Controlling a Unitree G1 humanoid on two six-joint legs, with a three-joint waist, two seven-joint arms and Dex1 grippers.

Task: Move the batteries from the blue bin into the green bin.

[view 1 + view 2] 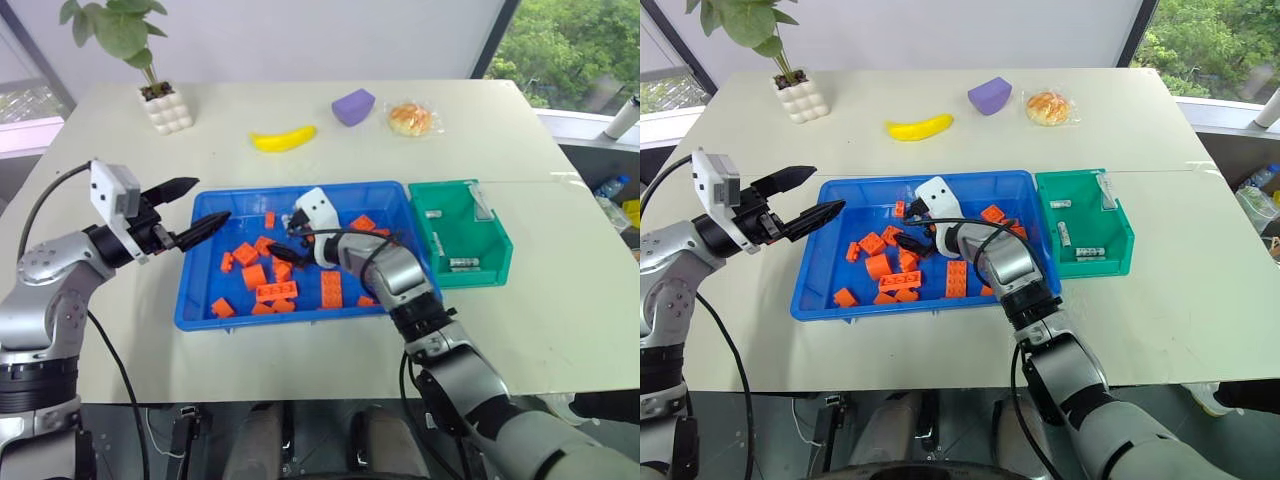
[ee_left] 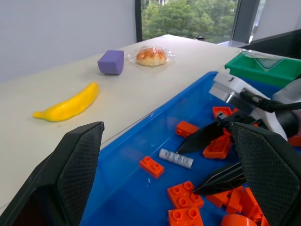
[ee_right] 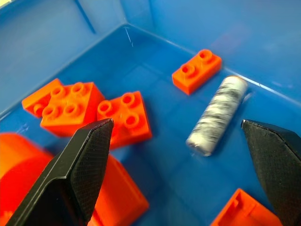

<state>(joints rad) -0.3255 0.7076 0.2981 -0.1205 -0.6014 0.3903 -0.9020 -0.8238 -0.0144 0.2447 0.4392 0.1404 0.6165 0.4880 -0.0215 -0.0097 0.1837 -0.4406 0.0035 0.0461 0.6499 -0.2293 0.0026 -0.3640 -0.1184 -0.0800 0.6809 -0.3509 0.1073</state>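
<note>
Left eye view: the blue bin [image 1: 196, 300] sits on the bench [image 1: 120, 350] with the green bin [image 1: 497, 262] touching its right side. Orange bricks [image 1: 277, 292] lie scattered in the blue bin. The right claw [image 1: 283, 245] hangs inside the blue bin, jaws spread wide. The left claw [image 1: 195, 205] hovers over the bin's left rim, jaws wide, nothing between them. Batteries [image 1: 463, 263] lie flat in the green bin.

Right eye view: a banana [image 1: 920, 127], a purple block [image 1: 989, 96], a wrapped bun [image 1: 1048, 107] and a potted plant [image 1: 800, 98] stand behind the bins.

Left wrist view: one battery [image 2: 176, 158] lies flat on the blue floor, near the bin's far wall, just ahead of the right claw's tips.

Right wrist view: this battery [image 3: 217, 114] lies between the wide fingers [image 3: 80, 165], untouched, its long axis slanting away from the claw toward the bin wall, beside a small brick [image 3: 196, 71].
</note>
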